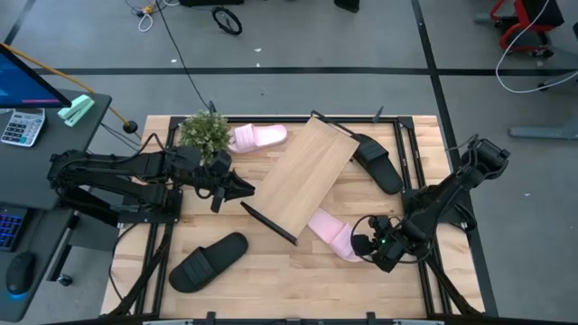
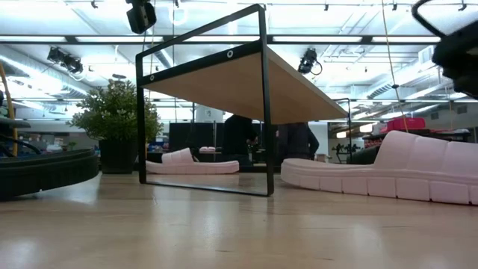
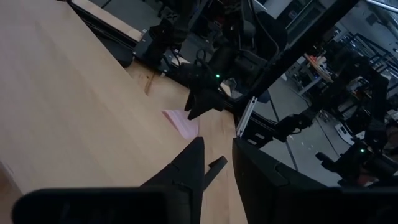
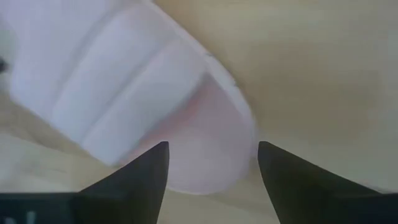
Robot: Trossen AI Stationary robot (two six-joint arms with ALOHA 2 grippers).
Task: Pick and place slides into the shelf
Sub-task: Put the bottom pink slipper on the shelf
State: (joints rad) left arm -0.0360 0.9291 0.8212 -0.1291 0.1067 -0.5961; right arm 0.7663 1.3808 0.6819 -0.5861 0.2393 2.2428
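Observation:
The shelf (image 1: 302, 179), a light-wood board on black end frames, stands askew mid-table (image 2: 224, 75). One pink slide (image 1: 257, 137) lies by the far edge. The other pink slide (image 1: 332, 235) lies at the shelf's near right, sole down (image 2: 396, 173). One black slide (image 1: 208, 260) lies near left, another black slide (image 1: 377, 162) far right. My left gripper (image 1: 242, 190) hovers open over the board's left long edge (image 3: 219, 152). My right gripper (image 1: 366, 246) is open, pointing down, its fingers either side of the near pink slide's rounded end (image 4: 211, 149) beyond the strap (image 4: 118, 81).
A potted plant (image 1: 206, 132) (image 2: 118, 123) stands at the far left, right behind my left arm. Black rails run along the table's left and right sides (image 1: 411, 153). Bare wood lies between the near black slide and the near pink slide (image 1: 289, 280).

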